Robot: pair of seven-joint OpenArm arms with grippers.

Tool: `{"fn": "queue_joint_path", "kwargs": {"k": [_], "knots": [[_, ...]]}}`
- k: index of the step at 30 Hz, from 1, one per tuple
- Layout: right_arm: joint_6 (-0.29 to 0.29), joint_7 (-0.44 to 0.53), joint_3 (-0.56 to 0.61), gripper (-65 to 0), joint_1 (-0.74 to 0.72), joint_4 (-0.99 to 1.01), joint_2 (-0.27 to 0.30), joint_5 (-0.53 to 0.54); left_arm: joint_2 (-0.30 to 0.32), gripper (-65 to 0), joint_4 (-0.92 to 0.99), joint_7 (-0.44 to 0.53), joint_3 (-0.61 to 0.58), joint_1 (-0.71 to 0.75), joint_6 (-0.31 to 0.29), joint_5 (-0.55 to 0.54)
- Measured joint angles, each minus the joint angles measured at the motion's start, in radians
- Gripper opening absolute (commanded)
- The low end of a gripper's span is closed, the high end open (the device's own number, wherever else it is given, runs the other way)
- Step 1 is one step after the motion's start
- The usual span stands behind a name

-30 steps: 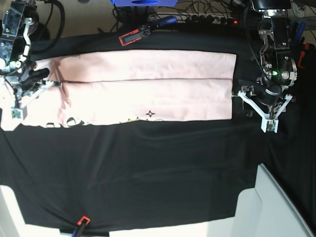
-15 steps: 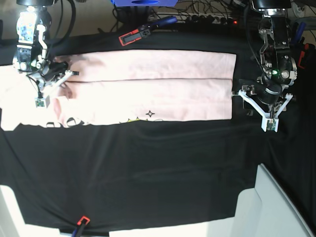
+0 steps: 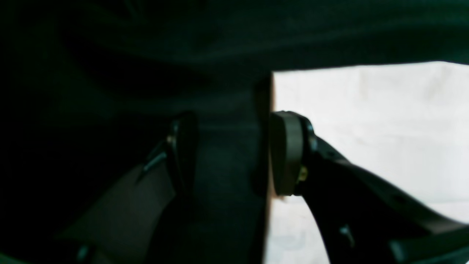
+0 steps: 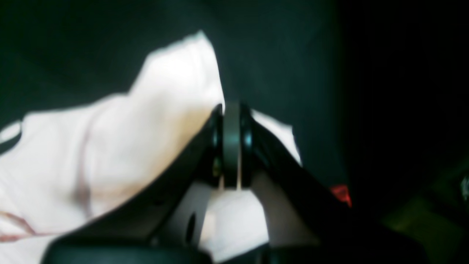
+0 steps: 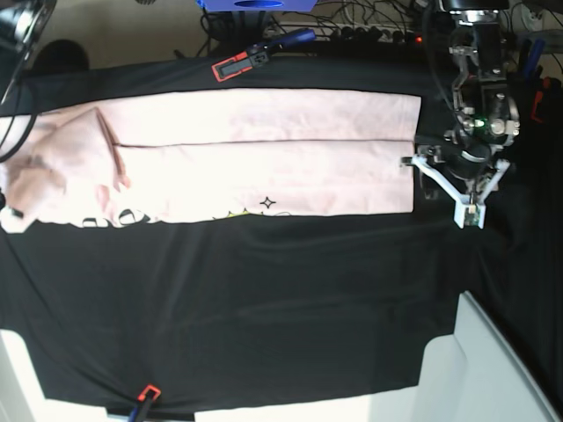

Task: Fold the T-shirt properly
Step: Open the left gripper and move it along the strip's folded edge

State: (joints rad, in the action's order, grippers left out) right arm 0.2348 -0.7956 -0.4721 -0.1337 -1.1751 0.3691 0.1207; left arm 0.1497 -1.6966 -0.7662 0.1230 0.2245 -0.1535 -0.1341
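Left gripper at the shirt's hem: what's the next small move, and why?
Probably ease the left gripper in over the T-shirt's edge and close. Its jaws stand open, with only black table cloth between them, and one finger sits right at the hem. The right gripper is already shut on the shirt.

A black cloth covers the worktop. A red-and-black clamp with a blue handle grips its far edge, and another clamp (mostly cut off) sits at the near edge. A blue object and cables lie beyond.
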Motion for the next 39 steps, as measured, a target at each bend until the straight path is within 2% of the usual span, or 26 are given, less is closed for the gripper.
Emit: {"fn": "queue_joint_path", "kwargs": {"k": [1,2,4,6,9,13,18,25,31,36,39], "knots": [[0.058,0.043,0.0,-65.0,-0.033,0.062,0.019,0.01,-0.015,-35.8,0.002,0.0,-0.001,-0.001,0.0,-0.001],[0.093,0.063,0.0,-65.0,-0.065,0.113,0.032,0.005,-0.031,-39.0,0.008,0.0,-0.002,-0.004,0.0,-0.002],[0.122,0.072,0.003,-65.0,-0.111,0.2,0.048,-0.008,-0.061,-46.5,0.016,0.001,-0.007,-0.013,0.0,-0.002],[0.121,0.07,0.064,-65.0,-0.116,0.222,0.053,-0.008,-0.067,-51.9,0.028,0.003,-0.045,-0.023,0.004,0.005],[0.126,0.063,0.158,-65.0,-0.11,0.225,0.048,-0.005,-0.067,-54.4,0.046,0.0,-0.116,-0.039,0.004,0.002],[0.13,0.07,0.195,-65.0,-0.092,0.18,0.034,0.002,-0.075,-65.0,0.085,0.01,-0.135,-0.075,0.0,0.003],[0.13,0.055,0.192,-65.0,-0.029,0.1,0.009,-0.005,-0.077,-65.0,0.191,0.005,-0.136,-0.106,0.002,0.001],[0.132,0.133,0.191,-65.0,-0.04,0.225,0.014,0.0,-0.095,-65.0,0.311,0.009,-0.125,-0.141,0.001,0.003],[0.132,0.257,0.194,-65.0,-0.095,0.436,0.079,0.004,-0.051,-65.0,0.397,0.145,-0.124,-0.148,-0.004,-0.016],[0.129,0.385,0.194,-65.0,-0.129,0.591,0.117,0.003,-0.034,-65.0,0.451,0.209,-0.124,-0.157,-0.008,-0.027],[0.132,0.404,0.196,-65.0,-0.133,0.605,0.129,0.002,-0.025,-65.0,0.457,0.229,-0.126,-0.152,-0.015,-0.032]]}}
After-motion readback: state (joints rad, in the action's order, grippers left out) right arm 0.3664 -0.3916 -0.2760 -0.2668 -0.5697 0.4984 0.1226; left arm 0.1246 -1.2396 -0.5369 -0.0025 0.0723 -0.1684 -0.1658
